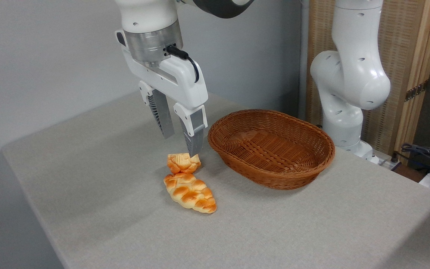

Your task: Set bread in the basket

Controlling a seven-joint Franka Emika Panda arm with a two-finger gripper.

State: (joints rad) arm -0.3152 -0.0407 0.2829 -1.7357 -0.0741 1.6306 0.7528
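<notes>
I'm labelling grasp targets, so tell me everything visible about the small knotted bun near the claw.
The small knotted bun is roundish and golden-orange with paler ridged folds, and it looks soft and glossy like a foam or plastic replica. It lies on the grey table, left of the wicker basket and just behind the longer braided loaf, which it seems to touch or nearly touch. The open claw hangs well above it, and one fingertip only overlaps its top right edge in the view; there is no contact.
</notes>
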